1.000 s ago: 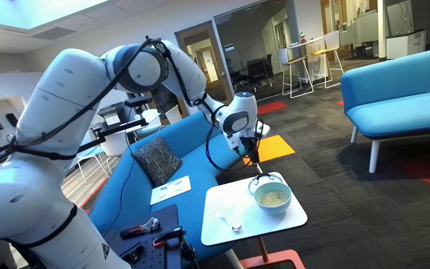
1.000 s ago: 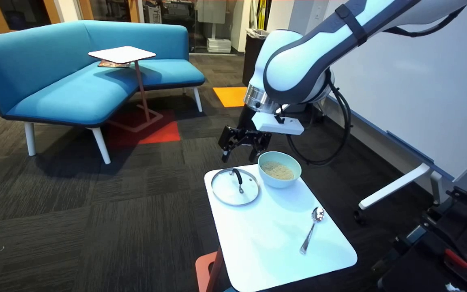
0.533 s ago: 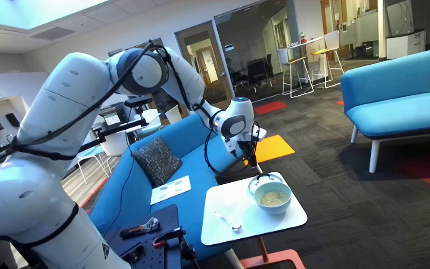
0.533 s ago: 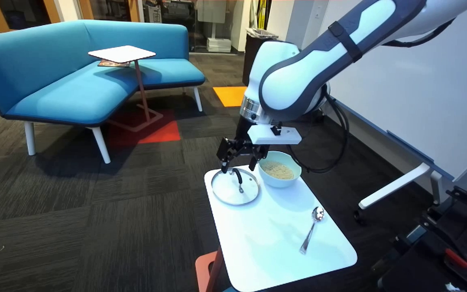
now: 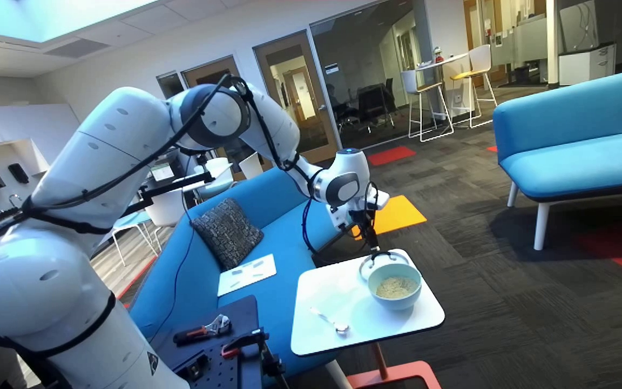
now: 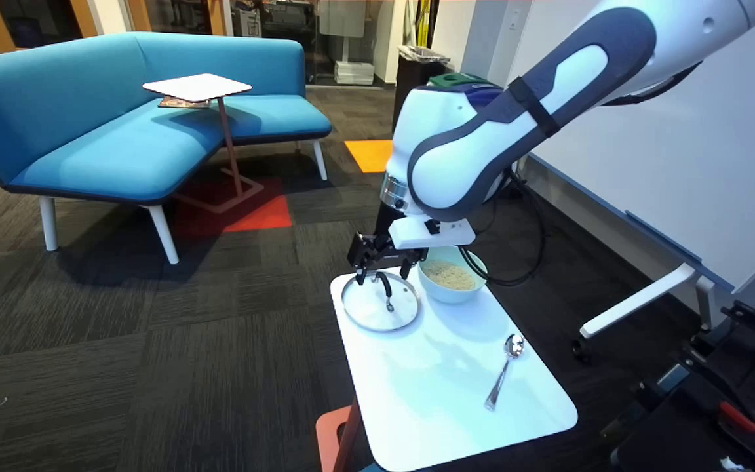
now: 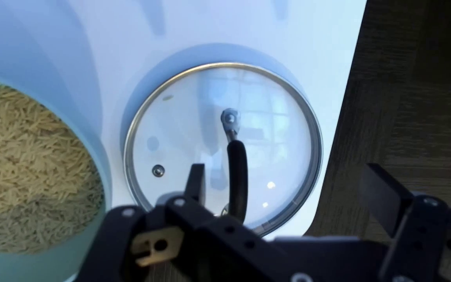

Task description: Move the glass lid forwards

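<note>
Found glass lid [image 7: 217, 147] lying flat on bench [image 6: 436, 400], just beside bowl [image 6: 453, 297] (holding pale grains [image 7: 29, 168]). Noted gripper [image 6: 383, 275] above lid with fingers [image 7: 197, 184] spread apart to either side of black handle [image 7: 238, 176]; cannot confirm contact. Recorded spoon [image 6: 502, 377] on same bench, well apart from lid.

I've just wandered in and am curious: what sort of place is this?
Probably an office lounge, judging by the angled blue upholstered sofa, the large white wheeled whiteboard and the tall clear glass wall with a black chair behind it.
</note>
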Available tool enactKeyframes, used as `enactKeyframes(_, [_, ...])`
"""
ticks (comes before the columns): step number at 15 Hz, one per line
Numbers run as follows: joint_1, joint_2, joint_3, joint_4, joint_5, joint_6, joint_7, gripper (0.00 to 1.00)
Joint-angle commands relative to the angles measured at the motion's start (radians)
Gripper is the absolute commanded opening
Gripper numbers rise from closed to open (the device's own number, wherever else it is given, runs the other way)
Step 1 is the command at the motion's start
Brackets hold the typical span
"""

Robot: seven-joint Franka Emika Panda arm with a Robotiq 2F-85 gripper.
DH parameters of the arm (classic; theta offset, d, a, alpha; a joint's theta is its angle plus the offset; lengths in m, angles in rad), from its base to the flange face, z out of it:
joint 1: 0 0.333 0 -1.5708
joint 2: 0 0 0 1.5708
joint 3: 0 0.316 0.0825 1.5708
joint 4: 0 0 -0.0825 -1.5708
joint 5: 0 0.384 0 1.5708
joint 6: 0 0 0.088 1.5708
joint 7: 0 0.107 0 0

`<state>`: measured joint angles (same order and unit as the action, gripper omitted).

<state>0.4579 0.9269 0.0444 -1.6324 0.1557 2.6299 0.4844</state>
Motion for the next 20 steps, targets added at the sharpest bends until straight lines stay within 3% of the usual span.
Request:
enactKeyframes(1, [0.033,0.055,-0.046,0.077,-0.027,0.004,0.072,1.00])
enactKeyframes(5, [0.052,0.107,-0.082,0.146,-0.048,-0.010,0.124,1.00])
enactKeyframes(7, [0.060,0.128,-0.093,0.175,-0.061,-0.027,0.138,0.74])
enactKeyframes(16, [0.058,0.179,-0.104,0.244,-0.077,-0.061,0.155,0.07])
enactKeyframes(18, [0.056,0.180,-0.106,0.246,-0.076,-0.069,0.157,0.00])
enactKeyframes(20, [0.055,0.174,-0.102,0.243,-0.075,-0.081,0.156,0.04])
